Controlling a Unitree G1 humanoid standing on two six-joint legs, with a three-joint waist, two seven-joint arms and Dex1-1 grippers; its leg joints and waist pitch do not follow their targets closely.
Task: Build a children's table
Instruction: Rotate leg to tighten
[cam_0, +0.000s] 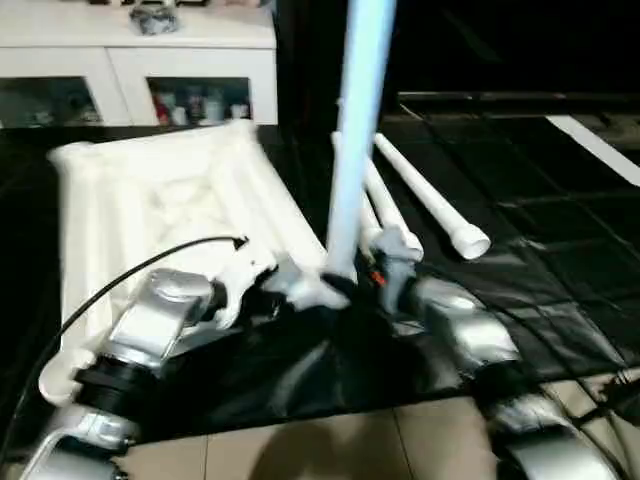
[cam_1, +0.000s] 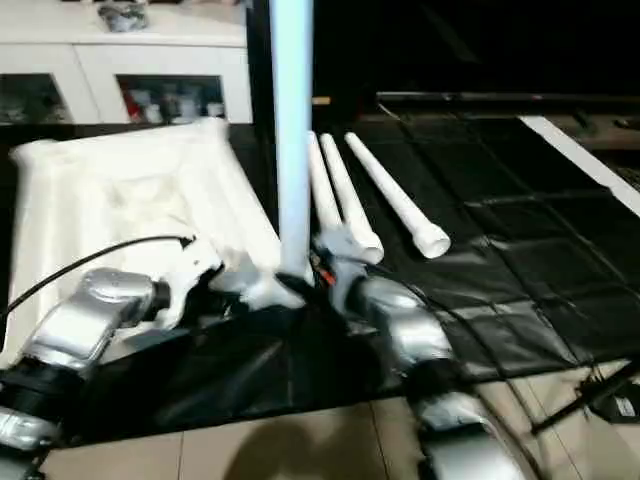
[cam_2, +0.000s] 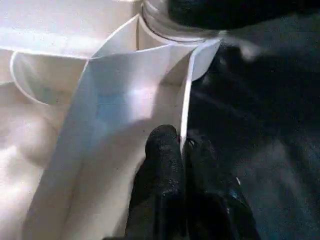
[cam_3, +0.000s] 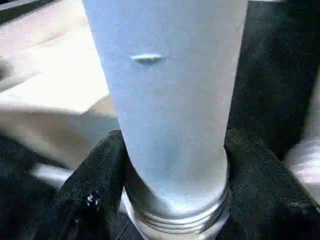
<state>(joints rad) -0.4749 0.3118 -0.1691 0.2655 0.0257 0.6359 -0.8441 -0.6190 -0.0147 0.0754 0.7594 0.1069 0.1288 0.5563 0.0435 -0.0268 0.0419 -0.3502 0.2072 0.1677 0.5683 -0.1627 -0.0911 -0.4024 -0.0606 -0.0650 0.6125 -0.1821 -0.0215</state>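
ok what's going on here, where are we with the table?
The table top lies upside down on the dark mat. The right end effector has its fingers around the base of one leg, held upright at the top's near corner socket. The left end effector is shut on the thin rim of the top next to that socket, steadying it. Three more legs lie on the mat beside the top, not yet fitted.

White cabinet (cam_0: 140, 60), tiled floor (cam_0: 330, 445).
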